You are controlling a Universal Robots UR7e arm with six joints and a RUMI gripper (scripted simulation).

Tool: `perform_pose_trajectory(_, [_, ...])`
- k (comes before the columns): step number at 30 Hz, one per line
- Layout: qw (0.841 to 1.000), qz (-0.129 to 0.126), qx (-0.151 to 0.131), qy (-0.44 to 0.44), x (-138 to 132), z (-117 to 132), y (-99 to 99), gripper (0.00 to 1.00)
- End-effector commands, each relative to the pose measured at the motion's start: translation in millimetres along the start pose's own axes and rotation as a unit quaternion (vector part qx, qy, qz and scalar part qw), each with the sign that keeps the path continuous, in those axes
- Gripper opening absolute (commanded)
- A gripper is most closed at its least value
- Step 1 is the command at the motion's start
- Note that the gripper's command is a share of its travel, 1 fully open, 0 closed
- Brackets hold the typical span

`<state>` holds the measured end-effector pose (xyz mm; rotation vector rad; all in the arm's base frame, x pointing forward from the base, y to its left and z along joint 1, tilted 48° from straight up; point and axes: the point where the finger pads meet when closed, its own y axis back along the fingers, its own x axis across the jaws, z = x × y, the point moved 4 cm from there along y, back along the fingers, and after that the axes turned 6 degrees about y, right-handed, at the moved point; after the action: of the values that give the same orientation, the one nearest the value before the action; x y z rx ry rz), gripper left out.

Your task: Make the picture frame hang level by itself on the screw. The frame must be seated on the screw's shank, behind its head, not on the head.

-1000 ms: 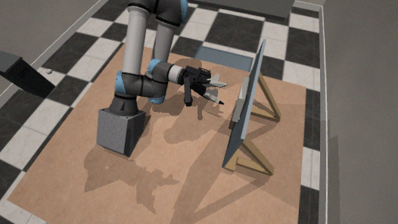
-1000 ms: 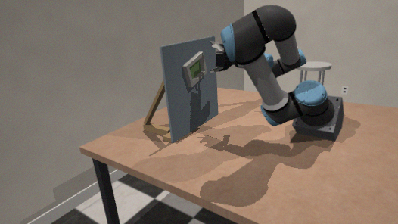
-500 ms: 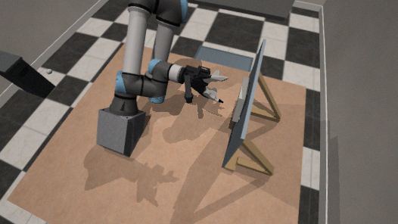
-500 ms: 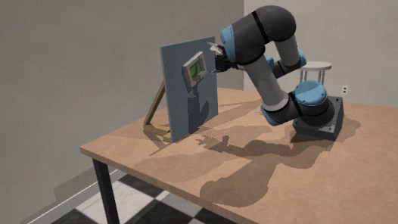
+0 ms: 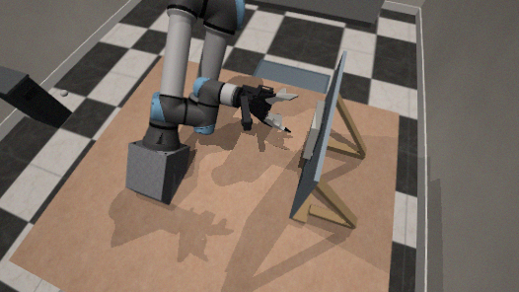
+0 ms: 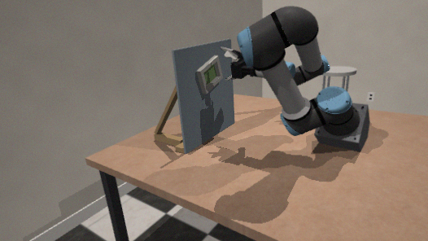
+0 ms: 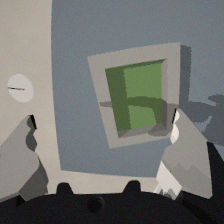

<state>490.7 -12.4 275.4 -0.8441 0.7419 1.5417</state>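
Grey and green, the picture frame [image 5: 311,140] [image 6: 200,83] [image 7: 101,99] hangs on the blue board [image 5: 326,133] [image 6: 189,106] [image 7: 72,120] ahead of the hand [image 5: 287,112] [image 6: 228,64] [image 7: 104,112], which is wide open and has nothing. It looks tilted, so levelling is left. I can't see the screw.

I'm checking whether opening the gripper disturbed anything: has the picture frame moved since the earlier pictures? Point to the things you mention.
No visible shift: the picture frame [image 5: 312,133] [image 6: 211,75] [image 7: 142,90] keeps its place and tilt against the board [image 5: 305,189] [image 6: 189,102] [image 7: 75,125].
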Motion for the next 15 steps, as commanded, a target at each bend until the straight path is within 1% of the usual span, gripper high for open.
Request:
perform_pose_trajectory(1, [1.0,-0.002,-0.004,0.015,-0.5,3.6,1.3,1.0])
perform_pose_trajectory(15, [0.999,-0.006,-0.012,0.045,-0.8,11.5,3.9,1.0])
